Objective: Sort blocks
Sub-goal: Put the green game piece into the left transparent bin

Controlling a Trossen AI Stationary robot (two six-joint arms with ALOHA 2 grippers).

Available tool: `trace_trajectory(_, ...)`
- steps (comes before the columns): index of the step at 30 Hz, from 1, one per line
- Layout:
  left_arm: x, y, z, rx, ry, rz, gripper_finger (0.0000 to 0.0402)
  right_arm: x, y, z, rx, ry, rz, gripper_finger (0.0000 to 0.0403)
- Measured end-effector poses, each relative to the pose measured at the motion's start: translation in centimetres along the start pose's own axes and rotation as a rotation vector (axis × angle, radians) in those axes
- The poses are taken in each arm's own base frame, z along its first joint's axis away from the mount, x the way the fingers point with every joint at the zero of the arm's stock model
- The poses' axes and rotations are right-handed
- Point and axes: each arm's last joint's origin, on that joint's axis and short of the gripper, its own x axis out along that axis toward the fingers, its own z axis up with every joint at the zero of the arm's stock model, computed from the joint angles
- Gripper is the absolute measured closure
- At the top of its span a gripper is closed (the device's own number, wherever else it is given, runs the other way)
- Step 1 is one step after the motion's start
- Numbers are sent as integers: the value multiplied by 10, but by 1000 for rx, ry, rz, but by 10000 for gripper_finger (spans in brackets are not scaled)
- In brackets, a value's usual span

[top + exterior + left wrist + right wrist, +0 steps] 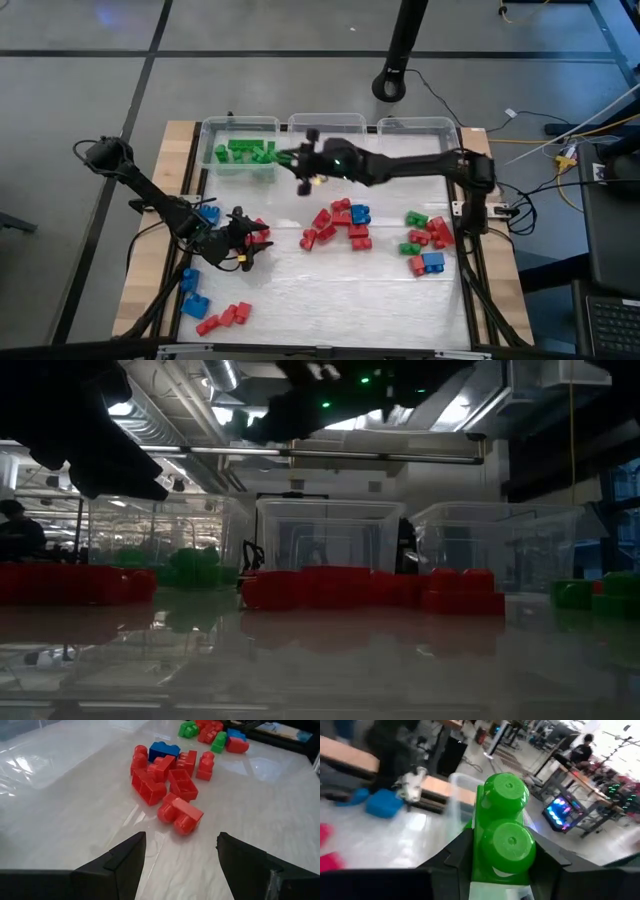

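Right pincer (502,865) clamps a green block (504,837), two studs showing, fingers tight on both its sides. In the high view the right pincer (303,172) reaches across the far side of the bench, just beside the left clear bin (208,135), which already has green blocks (243,152) in it. Left pincer (180,852) has its fingers spread with nothing between them, low over the bench near its left side (238,240), facing a red block (180,813) lying a little ahead of its tips.

No brand, label or writing readable anywhere.

Blocks on the bench: red cluster with one blue (341,224) in the middle, mixed red/green/blue group (426,243) near the right edge, blue blocks (192,293) and a red row (224,317) at the near left corner. Middle bin (327,122) and right bin (418,125) stand along the far edge beside the left one. Open bench surface (330,295) across the near middle and between the two central clusters; the left cluster sits close to the wooden edge.

Low view is dark: arms cut off at the top, blocks show as a red band (370,588) with green ones (590,593) at the right, bins behind. Several blocks under the left arm are partly hidden in the high view. A person (582,750) shows far off in the room, hard to make out.
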Motion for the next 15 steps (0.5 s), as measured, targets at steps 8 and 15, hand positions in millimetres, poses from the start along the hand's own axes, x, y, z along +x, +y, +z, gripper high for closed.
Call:
trace_trajectory(8,0,1,-1,3,5,4,171,56,-26,-11,13,-21,-79,261)
trace_trajectory(15,0,0,0,0,3,3,171,88,-24,-32,24,-34,-100,248)
